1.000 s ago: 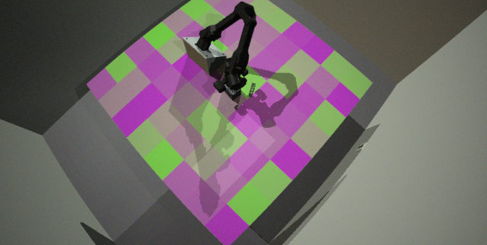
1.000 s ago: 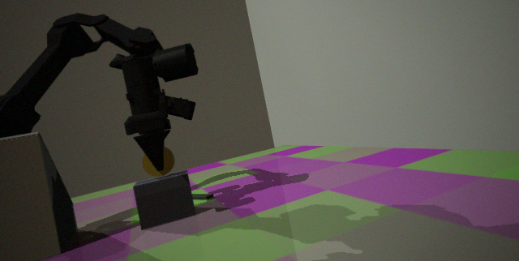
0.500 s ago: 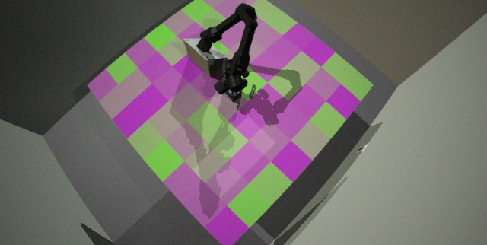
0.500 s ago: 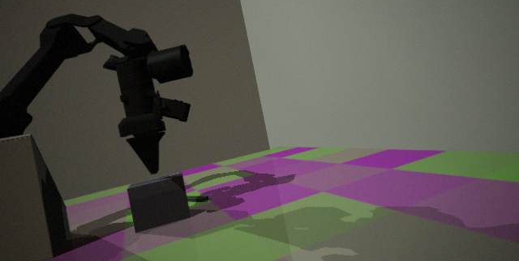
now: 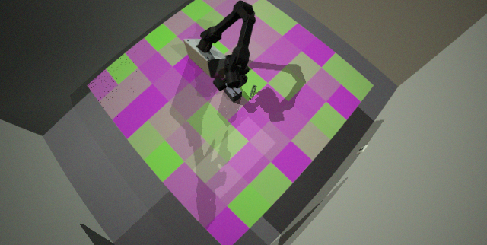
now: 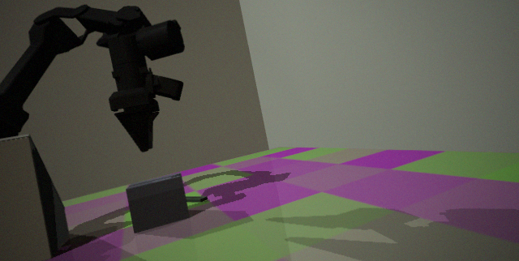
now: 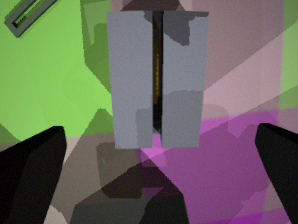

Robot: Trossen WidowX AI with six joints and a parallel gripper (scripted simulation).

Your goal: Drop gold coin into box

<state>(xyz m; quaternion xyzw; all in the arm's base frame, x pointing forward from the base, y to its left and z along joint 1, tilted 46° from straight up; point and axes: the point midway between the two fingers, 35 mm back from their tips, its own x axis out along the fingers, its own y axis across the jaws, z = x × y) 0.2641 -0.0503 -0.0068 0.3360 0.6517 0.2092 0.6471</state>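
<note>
Tool is released, wide apart above the grey box. Gold coin shows down inside the slot. Only worry imo: a low sideways swing could bump the box.

Arm with matte black jointed links; a stubby black cylindrical housing at the wrist, a smaller black block-shaped housing below. End effector: black tapering fingers, wedge-like in profile.
</note>
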